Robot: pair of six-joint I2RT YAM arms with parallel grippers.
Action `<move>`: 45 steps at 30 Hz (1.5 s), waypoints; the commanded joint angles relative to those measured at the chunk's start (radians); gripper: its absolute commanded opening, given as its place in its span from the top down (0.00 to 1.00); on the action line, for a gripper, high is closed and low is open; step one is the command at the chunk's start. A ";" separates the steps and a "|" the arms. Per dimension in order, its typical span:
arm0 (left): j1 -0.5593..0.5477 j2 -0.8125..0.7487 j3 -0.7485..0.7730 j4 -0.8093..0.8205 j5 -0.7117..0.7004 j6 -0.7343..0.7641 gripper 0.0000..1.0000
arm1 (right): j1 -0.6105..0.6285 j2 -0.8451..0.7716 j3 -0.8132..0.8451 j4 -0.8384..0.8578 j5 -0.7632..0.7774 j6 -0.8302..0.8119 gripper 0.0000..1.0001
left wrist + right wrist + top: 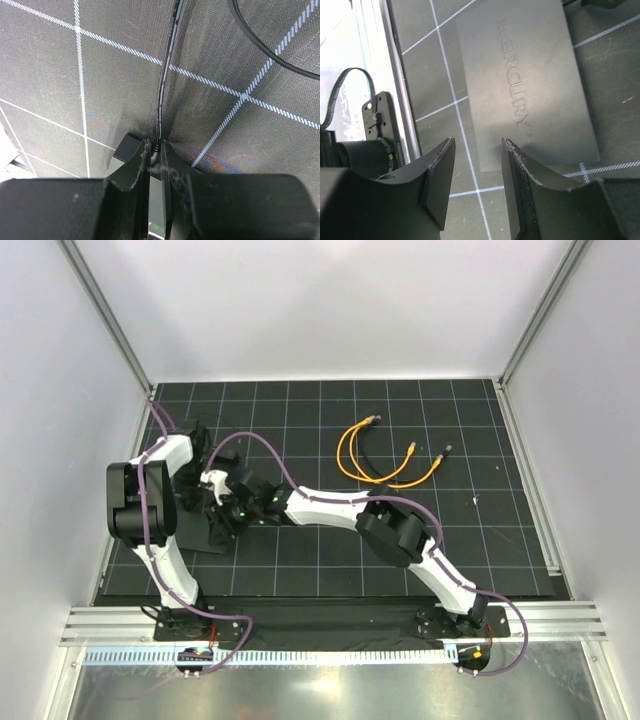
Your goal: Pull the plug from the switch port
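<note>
The switch point(530, 85) is a flat matte-black box with raised lettering, lying on the grid mat; in the top view it point(228, 542) sits at the left. My right gripper point(477, 150) is open and empty, hovering just over the switch's near corner, also seen from above point(222, 512). My left gripper point(156, 150) is shut on the ribbed end of a thin black plug point(157, 147); its cable point(163, 85) runs away across the mat. In the top view the left gripper point(203, 452) is just behind the switch. The port itself is hidden.
Yellow cables point(385, 455) with plugs lie loose at the back right of the mat. Another black wire point(270, 52) loops near the left gripper. The metal frame rail point(402, 100) runs close along the left side. Both arms crowd together at the left.
</note>
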 commanded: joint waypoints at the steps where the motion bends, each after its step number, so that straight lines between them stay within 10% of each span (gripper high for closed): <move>1: 0.007 0.002 -0.012 0.006 -0.006 -0.027 1.00 | 0.003 0.022 0.057 0.035 0.003 -0.032 0.52; 14: 0.039 -0.010 -0.025 0.038 0.024 -0.044 1.00 | 0.005 0.165 0.193 0.004 -0.023 -0.022 0.79; 45: 0.163 -0.035 -0.002 0.248 0.274 -0.087 1.00 | -0.020 0.387 0.511 -0.520 -0.075 -0.153 0.81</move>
